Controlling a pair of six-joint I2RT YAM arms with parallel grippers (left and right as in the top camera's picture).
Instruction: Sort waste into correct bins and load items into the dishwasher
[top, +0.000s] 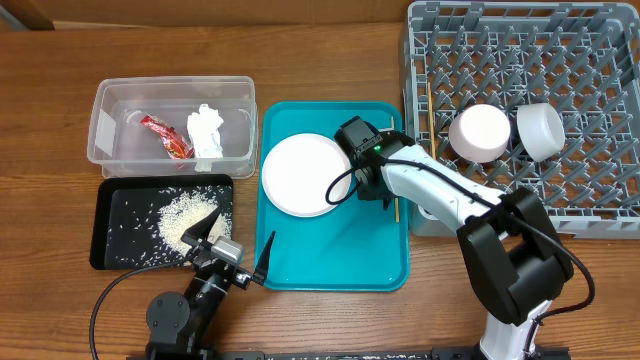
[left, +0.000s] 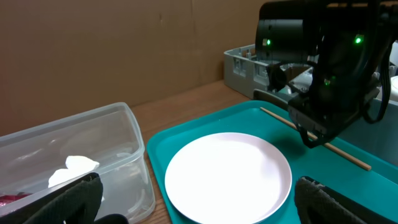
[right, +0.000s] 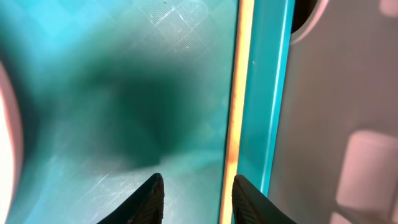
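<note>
L gripper (top: 238, 242) wide open, empty, near edge. Black tray (top: 108, 256): rice pile (top: 185, 215). Teal tray (top: 330, 262): 1 plate (top: 300, 172), 1 chopstick (right: 231, 93), R gripper (right: 199, 182) jaws narrowly apart astride it. Clear tub (top: 105, 130), far left: 1 packet (top: 165, 135), 1 napkin (top: 206, 132). Rack (top: 590, 190), far right: 2 bowls (top: 480, 132).

A brown wooden table (top: 50, 320) with dark, streaky grain shows under the jaws of the left gripper (top: 237, 243) only in a strip between the black and teal trays. In the left wrist view a band of the same wood shows ahead of the jaws, and behind it rises a plain brown wall (left: 112, 50), matte and board-like. From overhead, a pale tan strip (top: 150, 10) lines the table's far edge, well beyond the jaws. The light is soft and even, and the shadows are faint.
</note>
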